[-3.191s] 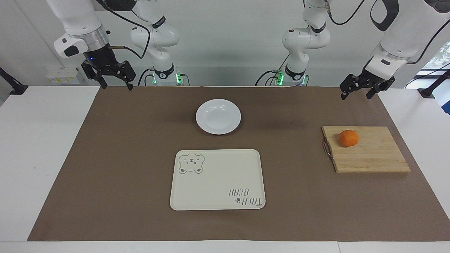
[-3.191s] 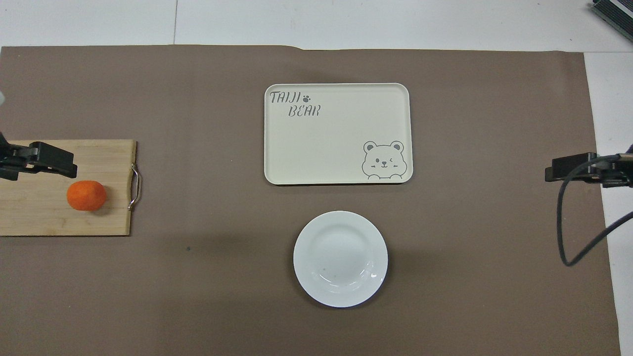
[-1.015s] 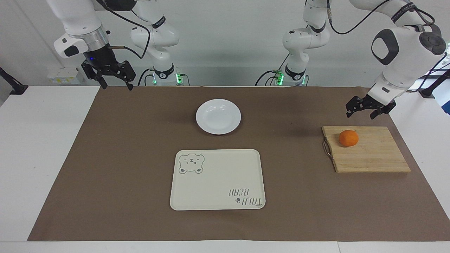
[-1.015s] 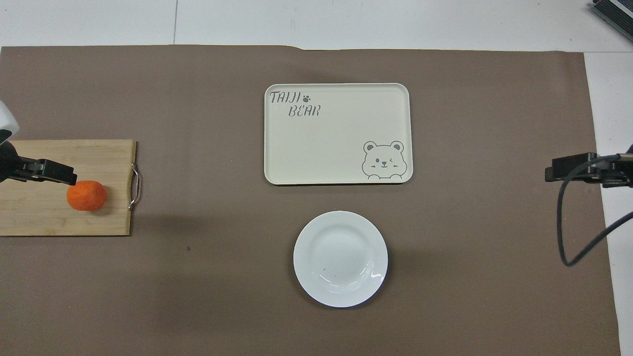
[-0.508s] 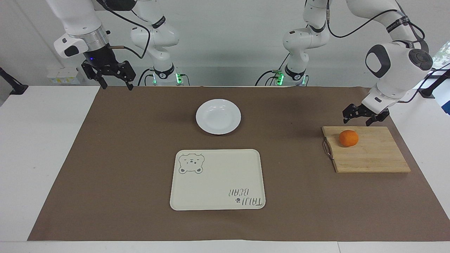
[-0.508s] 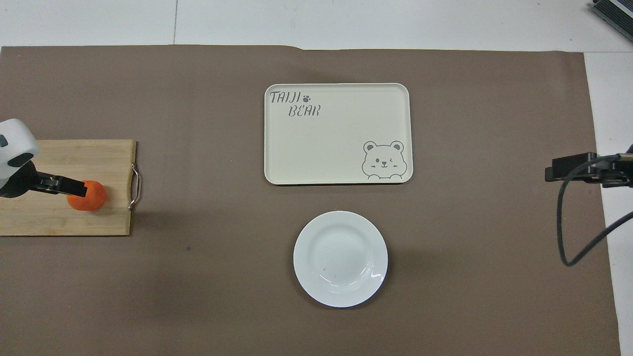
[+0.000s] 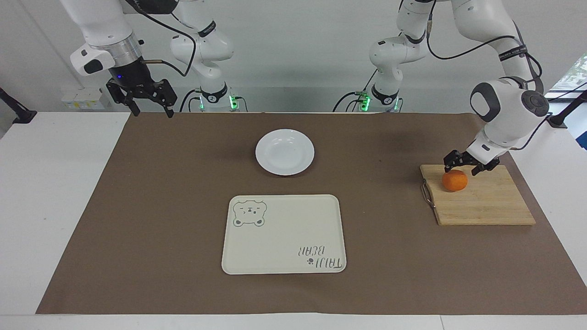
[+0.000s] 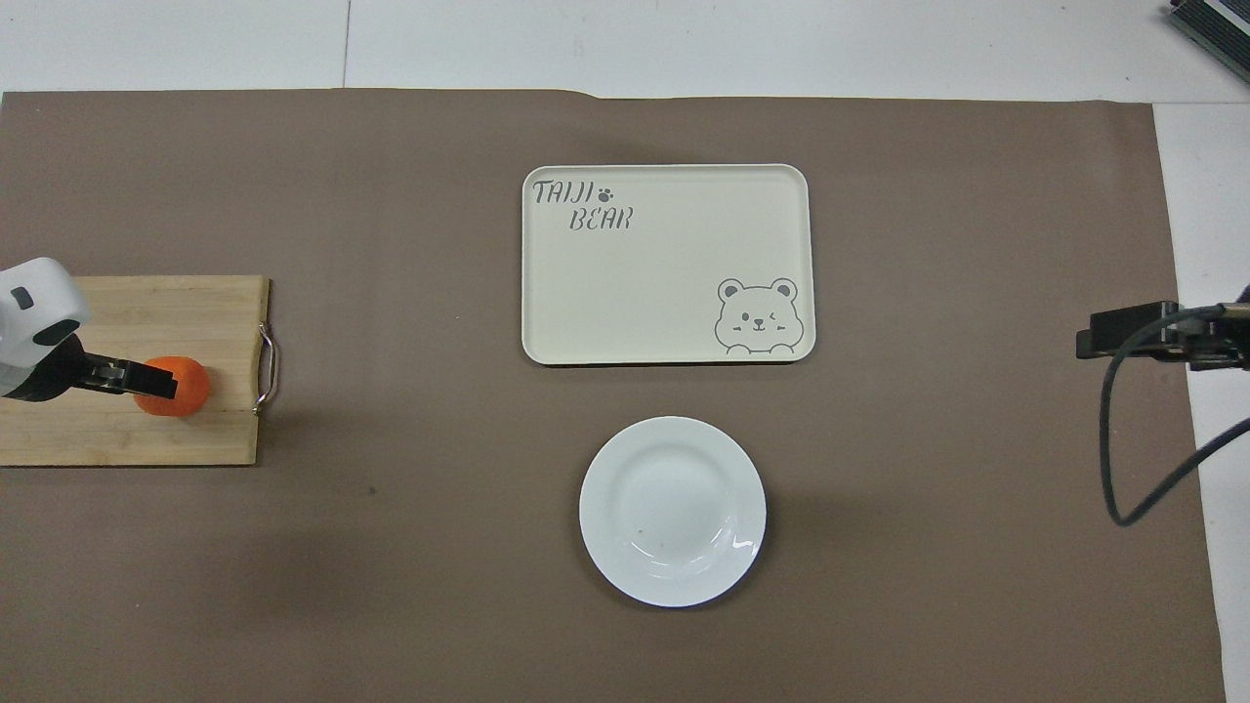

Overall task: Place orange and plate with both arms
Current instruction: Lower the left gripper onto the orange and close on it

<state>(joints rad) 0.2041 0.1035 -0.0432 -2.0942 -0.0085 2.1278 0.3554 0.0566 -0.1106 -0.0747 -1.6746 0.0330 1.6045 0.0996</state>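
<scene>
The orange [image 7: 455,180] [image 8: 181,387] lies on a wooden cutting board [image 7: 486,201] [image 8: 98,430] toward the left arm's end of the table. My left gripper [image 7: 460,169] [image 8: 156,385] is open, low over the orange, its fingers on either side of the orange's top. The white plate [image 7: 285,151] [image 8: 672,511] lies empty on the brown mat near the robots, at the table's middle. My right gripper [image 7: 150,108] [image 8: 1104,337] is open and waits high over the mat at the right arm's end.
A cream rectangular tray [image 7: 284,234] [image 8: 667,264] with a bear drawing lies empty on the brown mat [image 7: 183,206], farther from the robots than the plate. The cutting board has a metal handle [image 7: 427,193] on its side toward the tray.
My left arm has come down and moved over the cutting board, from high up to just over the orange. The right arm, plate and orange have not moved.
</scene>
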